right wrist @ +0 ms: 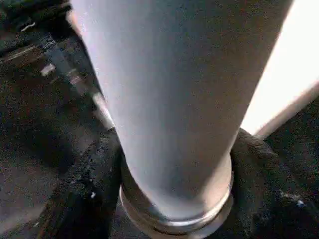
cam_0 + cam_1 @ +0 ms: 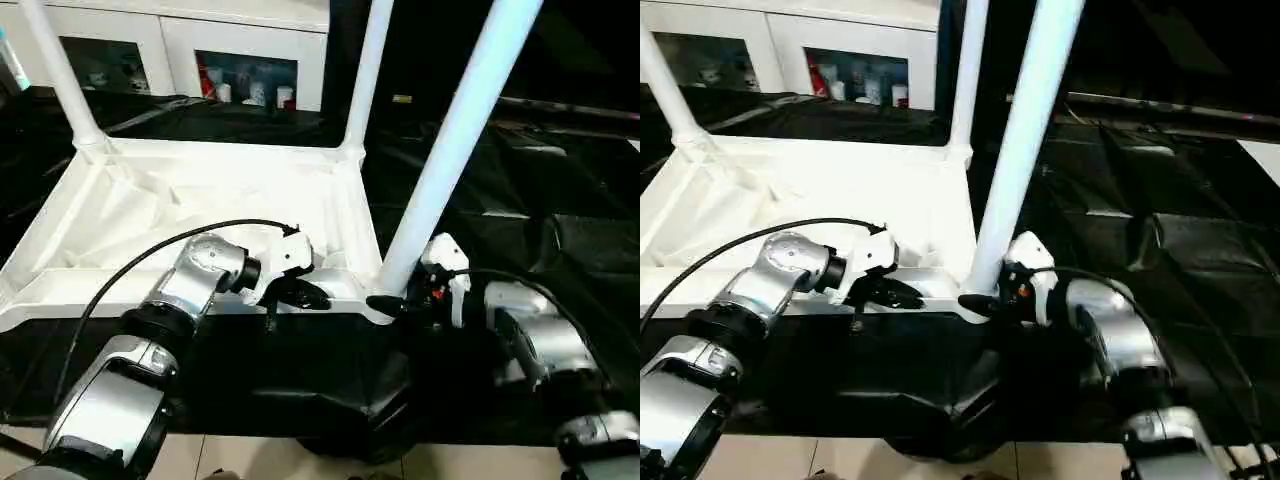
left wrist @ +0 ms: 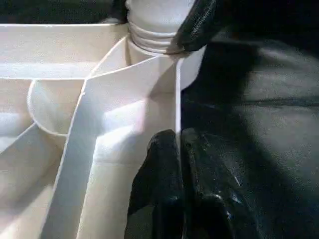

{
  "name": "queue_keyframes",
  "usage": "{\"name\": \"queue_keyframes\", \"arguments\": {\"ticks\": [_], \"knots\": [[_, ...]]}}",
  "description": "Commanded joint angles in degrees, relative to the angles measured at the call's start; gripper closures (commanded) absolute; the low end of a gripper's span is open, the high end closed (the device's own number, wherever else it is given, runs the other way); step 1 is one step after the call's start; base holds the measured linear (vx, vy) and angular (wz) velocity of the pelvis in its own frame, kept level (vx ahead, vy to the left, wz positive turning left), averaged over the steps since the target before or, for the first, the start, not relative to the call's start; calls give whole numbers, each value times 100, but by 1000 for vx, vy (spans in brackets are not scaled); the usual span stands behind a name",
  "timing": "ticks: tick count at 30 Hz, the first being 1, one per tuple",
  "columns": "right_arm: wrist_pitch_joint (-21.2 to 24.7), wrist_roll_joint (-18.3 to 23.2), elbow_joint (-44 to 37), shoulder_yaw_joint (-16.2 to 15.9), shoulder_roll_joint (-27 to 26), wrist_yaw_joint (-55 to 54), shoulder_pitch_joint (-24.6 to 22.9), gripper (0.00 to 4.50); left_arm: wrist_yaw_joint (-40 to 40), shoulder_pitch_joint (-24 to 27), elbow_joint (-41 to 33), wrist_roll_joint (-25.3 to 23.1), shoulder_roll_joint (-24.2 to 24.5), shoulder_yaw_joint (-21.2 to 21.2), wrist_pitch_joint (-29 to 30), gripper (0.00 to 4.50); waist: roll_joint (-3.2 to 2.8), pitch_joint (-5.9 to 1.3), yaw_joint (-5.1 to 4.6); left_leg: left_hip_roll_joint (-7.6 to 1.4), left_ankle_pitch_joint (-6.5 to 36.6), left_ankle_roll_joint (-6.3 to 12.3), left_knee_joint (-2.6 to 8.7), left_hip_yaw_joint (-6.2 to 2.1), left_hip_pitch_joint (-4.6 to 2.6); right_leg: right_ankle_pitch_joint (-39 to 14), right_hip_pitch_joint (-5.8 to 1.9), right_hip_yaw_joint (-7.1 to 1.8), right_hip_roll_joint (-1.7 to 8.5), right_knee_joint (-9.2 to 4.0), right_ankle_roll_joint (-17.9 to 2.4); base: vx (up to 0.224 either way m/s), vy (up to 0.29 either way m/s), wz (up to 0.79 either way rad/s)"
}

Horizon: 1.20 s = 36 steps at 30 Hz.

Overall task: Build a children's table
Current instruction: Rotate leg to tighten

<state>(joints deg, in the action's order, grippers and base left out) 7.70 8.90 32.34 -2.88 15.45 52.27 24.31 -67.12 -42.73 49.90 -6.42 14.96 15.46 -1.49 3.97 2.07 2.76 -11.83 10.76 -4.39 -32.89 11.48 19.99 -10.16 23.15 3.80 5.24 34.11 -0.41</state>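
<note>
Third leg going into the near right corner socket, both arms on the work.

Nearest me, my right gripper (image 2: 980, 300) has its jaws pinching the base of the near leg (image 2: 450, 150), right above the socket; I judge the tube light, stiff and smooth, so a low grip beats a high one for twisting it home. My left gripper (image 2: 295, 293) has its jaws pressed together on the tabletop's (image 2: 200, 200) near rim, steadying it. The tabletop lies ribs-up on the black-draped table (image 2: 560, 230); hollow plastic, likely to slide unless held. Two far legs (image 2: 365, 75) stand in the back corner sockets. Beyond, a white cabinet (image 2: 240, 50) holds small bottles I cannot identify.
</note>
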Motion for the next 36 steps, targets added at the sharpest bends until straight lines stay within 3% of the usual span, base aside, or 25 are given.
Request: {"name": "queue_keyframes", "arguments": {"ticks": [1, 4, 5, 7, 8, 12, 13, 14, 19, 21, 25, 26, 28, 30, 32, 36], "knots": [[119, -35, 121, -48, -446, -815, -11, 181, 871, 58, 315, -165, -360, 65, 297, 450, -2, -246, 12, -178, 1539, 116, 398, -100, -45, -2269, -191, -241, 339, -487, -980, 0, 0, 0], [71, -294, 540, 64, -978, -2129, 177, 183, 1470, -42, 431, -225, -799, 73, 475, 450, -10, -224, -50, -173, 1867, -28, 431, -123, -53, -2715, -144, -230, 328, -556, -775, 0, 0, 0], [62, -340, 726, 148, -1162, -2594, 302, 183, 1553, -67, 443, -235, -956, 101, 557, 450, -66, -218, -93, -163, 1997, -105, 439, -136, -70, -2870, -118, -227, 323, -583, -729, 0, 0, 0], [54, -413, 975, 230, -1437, -3185, 505, 183, 1525, -70, 406, -283, -1173, 220, 604, 450, -40, -223, -133, -147, 2127, -127, 435, -156, -72, -3052, -115, -214, 326, -609, -650, 0, 0, 0], [47, -442, 1037, 227, -1510, -3309, 567, 183, 1485, -64, 383, -308, -1227, 274, 582, 450, -71, -232, -144, -144, 2134, -123, 440, -157, -69, -2967, -113, -218, 321, -620, -649, 0, 0, 0], [-278, -625, 1087, 72, -1617, -3255, 657, 183, 1481, -98, 406, -342, -1321, 324, 519, 450, -66, -237, -138, -142, 2176, -6, 454, -152, -47, -2751, -133, -210, 307, -626, -631, 0, 0, 0], [-371, -630, 1078, 65, -1591, -3183, 657, 148, 1477, -106, 424, -341, -1291, 313, 497, 450, -60, -236, -137, -144, 2175, 4, 454, -149, -44, -2727, -130, -211, 306, -624, -637, 0, 0, 0], [-471, -575, 1082, 119, -1547, -3088, 663, 114, 1472, -112, 454, -358, -1224, 291, 454, 450, -60, -239, -135, -144, 2144, 21, 453, -146, -39, -2664, -136, -214, 309, -614, -662, 0, 0, 0], [-690, -506, 1066, 165, -1134, -2523, 665, 79, 1230, -72, 440, -367, -901, 217, 343, 450, -48, -249, -105, -158, 1977, 116, 446, -126, -29, -2311, -160, -227, 310, -574, -815, 0, 0, 0], [-756, -518, 1061, 135, -1006, -2350, 648, 79, 1118, -54, 419, -362, -819, 205, 343, 450, -39, -258, -100, -159, 1790, 189, 434, -109, -5, -2042, -183, -235, 312, -540, -906, 0, 0, 0], [-795, -344, 716, -76, -445, -847, 418, 79, 608, -17, 385, -325, -495, 211, 262, 450, -26, -275, -75, -161, 1506, 356, 408, -95, 28, -1726, -237, -231, 314, -504, -1005, 0, 0, 0], [-788, -307, 601, -143, -299, -502, 350, 79, 490, -18, 387, -303, -417, 197, 222, 450, -22, -293, -63, -163, 1274, 448, 388, -84, 41, -1324, -263, -235, 307, -449, -1125, 0, 0, 0], [-744, -217, 423, -225, -60, 23, 258, 79, 233, -11, 356, -245, -292, 178, 175, 450, -21, -304, -49, -168, 1089, 498, 378, -87, 42, -1016, -288, -227, 299, -411, -1218, 0, 0, 0], [-642, -83, 225, -302, 215, 585, 192, 79, -234, 27, 247, -126, -123, 165, 137, 450, -19, -318, -56, -170, 871, 660, 346, -63, 31, -468, -293, -234, 296, -340, -1479, 0, 0, 0], [-633, -57, 191, -311, 286, 720, 190, 79, -418, 42, 200, -102, -56, 188, 232, 450, -14, -324, -71, -172, 777, 716, 338, -65, 39, -250, -309, -228, 300, -305, -1603, 0, 0, 0], [-636, 43, 255, -198, 451, 1087, 280, 79, -1023, 102, 89, -70, 237, 279, 397, 450, -24, -301, -43, -210, 938, 639, 344, -34, -16, -421, -282, -226, 288, -316, -1710, 0, 0, 0]]}}
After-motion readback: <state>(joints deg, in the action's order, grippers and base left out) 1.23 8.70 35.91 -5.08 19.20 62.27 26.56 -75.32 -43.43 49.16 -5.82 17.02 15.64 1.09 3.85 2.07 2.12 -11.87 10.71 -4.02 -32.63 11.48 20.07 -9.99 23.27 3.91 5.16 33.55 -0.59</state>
